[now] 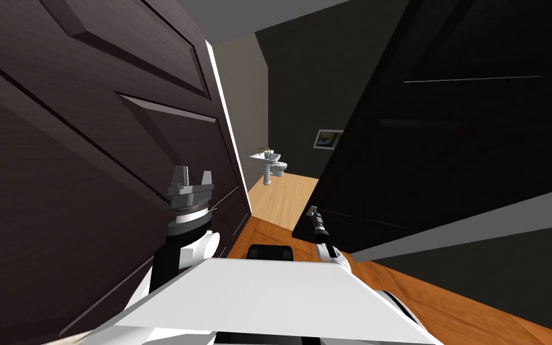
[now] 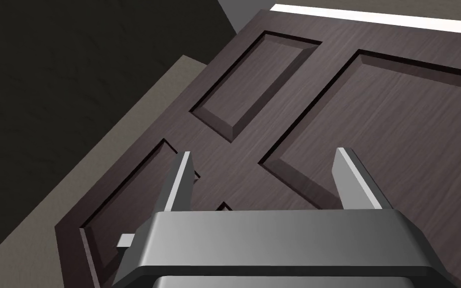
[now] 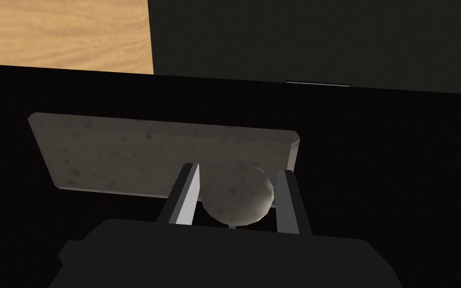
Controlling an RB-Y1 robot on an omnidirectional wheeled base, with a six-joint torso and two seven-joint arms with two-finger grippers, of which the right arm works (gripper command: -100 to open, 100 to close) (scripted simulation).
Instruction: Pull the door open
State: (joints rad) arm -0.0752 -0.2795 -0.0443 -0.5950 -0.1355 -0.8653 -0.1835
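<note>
right gripper [image 3: 237,169] was low, just past my chest, fingers pinched on the round knob [image 3: 237,192], one blade pressed on each side of it. knob sat on a grey speckled plate [image 3: 114,150] fixed flat on the black door [image 1: 448,150]. that door was on my right and stood ajar, its free edge slanting toward the middle with a gap beside it. left gripper [image 2: 264,152] was raised on my left, fingers spread, pointed at a dark brown panelled door [image 2: 399,125] but well short of its face, not touching it. brown door took the whole left side, its pale edge bordering the gap. wood floor [image 1: 281,200] ran through the gap between the two doors. far end: a white pedestal sink [image 1: 264,159] with a toilet [image 1: 279,169] just beside it, by a beige wall [image 1: 245,90]. a framed picture [image 1: 327,138] hung on the dark wall [image 1: 305,90] near them, partly cut off by the black door's edge.
</note>
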